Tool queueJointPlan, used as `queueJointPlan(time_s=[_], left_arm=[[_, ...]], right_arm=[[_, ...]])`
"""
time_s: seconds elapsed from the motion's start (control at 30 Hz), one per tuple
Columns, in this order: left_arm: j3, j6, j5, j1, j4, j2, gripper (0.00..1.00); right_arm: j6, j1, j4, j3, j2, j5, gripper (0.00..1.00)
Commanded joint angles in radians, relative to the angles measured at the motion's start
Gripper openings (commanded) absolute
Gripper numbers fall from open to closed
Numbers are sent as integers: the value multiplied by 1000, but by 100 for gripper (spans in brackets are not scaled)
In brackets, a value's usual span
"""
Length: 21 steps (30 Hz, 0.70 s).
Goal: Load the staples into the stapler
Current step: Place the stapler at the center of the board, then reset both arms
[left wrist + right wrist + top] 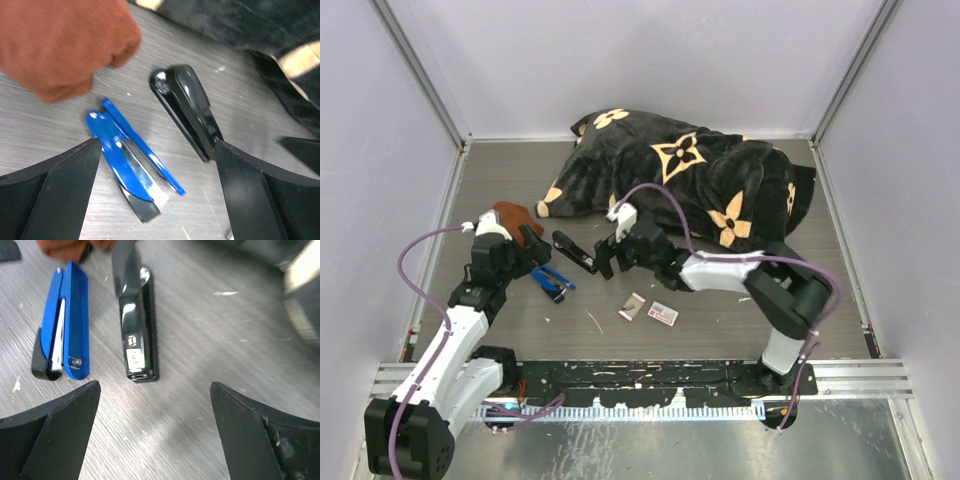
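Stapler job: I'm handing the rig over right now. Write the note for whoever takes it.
The left hand is open and empty, above the blue stapler and the black stapler.
The right hand is open and empty, with both staplers just ahead of it.
The staples box and its grey inner piece lie side by side on the table, nearer the arm bases and apart from both staplers.
Done: the inner piece is out of the box.
Left: carry the staples to a stapler and load them.

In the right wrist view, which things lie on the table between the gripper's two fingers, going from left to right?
black stapler
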Motion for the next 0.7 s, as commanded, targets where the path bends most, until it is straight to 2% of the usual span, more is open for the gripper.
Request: queueJointPlan(time_s=[0.0, 0.17, 0.23, 0.33, 0.4, 0.5, 0.67], left_arm=[[-42, 77, -135, 62, 228, -6, 98], [-63, 154, -175, 168, 321, 0, 98], [-118, 229, -229, 178, 417, -9, 98], [-221, 261, -321, 178, 558, -24, 98], [-271, 287, -334, 178, 642, -34, 98], [-270, 292, -351, 178, 630, -50, 98], [-309, 299, -376, 178, 769, 26, 98]], right_arm=[[11, -98, -217, -9, -257, 29, 98], [11, -295, -401, -117, -534, 79, 99], [-4, -393, -417, -171, -637, 102, 100], [-5, -555, -400, -250, -750, 140, 100], [4, -670, -333, -325, -837, 163, 100], [61, -817, -164, -470, -968, 176, 100], [39, -892, 199, -733, -1126, 290, 100]])
